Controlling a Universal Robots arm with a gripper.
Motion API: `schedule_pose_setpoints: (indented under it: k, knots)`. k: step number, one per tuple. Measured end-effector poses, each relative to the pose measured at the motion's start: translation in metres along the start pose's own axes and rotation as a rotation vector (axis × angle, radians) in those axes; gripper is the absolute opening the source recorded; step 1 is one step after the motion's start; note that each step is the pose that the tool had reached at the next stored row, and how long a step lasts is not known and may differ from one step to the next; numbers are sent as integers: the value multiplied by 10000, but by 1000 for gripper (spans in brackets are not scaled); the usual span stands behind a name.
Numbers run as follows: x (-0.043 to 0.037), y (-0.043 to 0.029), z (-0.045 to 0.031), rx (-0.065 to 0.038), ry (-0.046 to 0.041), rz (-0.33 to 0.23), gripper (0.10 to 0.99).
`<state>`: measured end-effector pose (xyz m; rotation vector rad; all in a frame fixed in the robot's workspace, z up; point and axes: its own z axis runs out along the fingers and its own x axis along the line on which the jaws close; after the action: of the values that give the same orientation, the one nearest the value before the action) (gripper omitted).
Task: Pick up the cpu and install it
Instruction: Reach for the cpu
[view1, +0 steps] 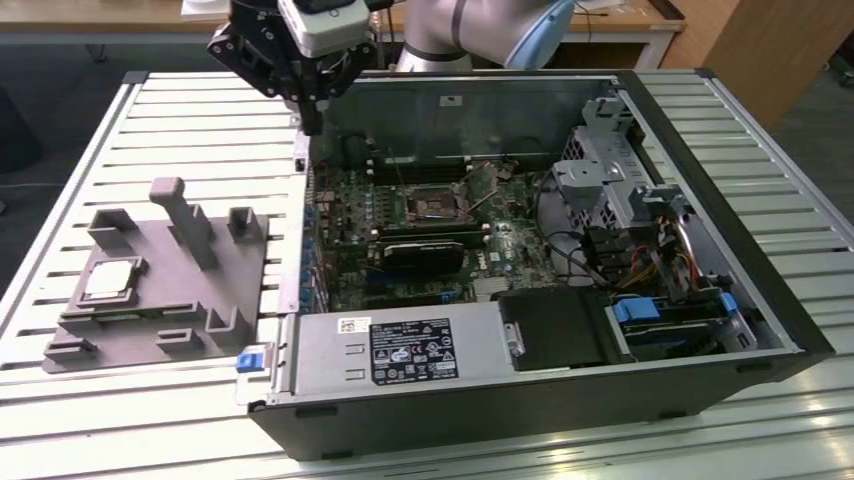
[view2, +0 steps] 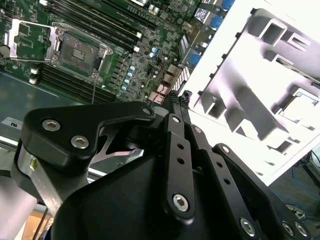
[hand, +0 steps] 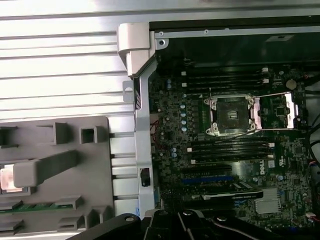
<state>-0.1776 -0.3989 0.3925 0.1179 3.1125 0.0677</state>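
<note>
The cpu (view1: 110, 279), a small silver square chip, lies in a recess of the grey tray (view1: 160, 320) on the exterior view's left. It also shows as the cpu (hand: 7, 178) and, washed out, the cpu (view2: 303, 101) in the wrist views. My gripper (view1: 311, 122) hangs shut and holds nothing, above the far left corner of the open computer case, between tray and motherboard. Its black fingers (view2: 172, 130) press together. The motherboard socket (view1: 437, 208) stands uncovered, its metal frame folded aside (hand: 282, 110).
The open computer case (view1: 747, 300) lies on a slatted metal table (view1: 200, 120). Inside are a black card (view1: 424, 252), drive cages and cables (view1: 627, 200), and a power supply (view1: 400, 350). Upright grey posts (view1: 187, 215) rise from the tray near the chip.
</note>
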Motion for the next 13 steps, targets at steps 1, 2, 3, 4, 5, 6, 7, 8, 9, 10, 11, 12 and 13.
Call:
schedule_pose_setpoints:
  k: [1, 2, 3, 4, 5, 6, 7, 8, 9, 10, 11, 12, 13]
  knots:
    - [6, 0, 0, 0, 0, 0, 106]
    - [12, -1, 0, 0, 0, 0, 106]
    - [18, -1, 0, 0, 0, 0, 106]
    - [24, -2, 0, 0, 0, 0, 106]
    - [30, -2, 0, 1, 0, 0, 106]
    - [36, -3, 0, 0, 0, 0, 106]
    - [42, -3, 0, 0, 0, 1, 106]
    - [48, -4, -1, 1, 0, 1, 106]
    - [54, -4, -1, 0, -1, 1, 106]
    - [60, -5, -1, 0, 0, 1, 106]
    - [66, -5, 0, 0, -1, 1, 106]
    - [72, -5, 0, 0, 0, 1, 106]
    - [78, -6, 0, 0, 0, 1, 106]
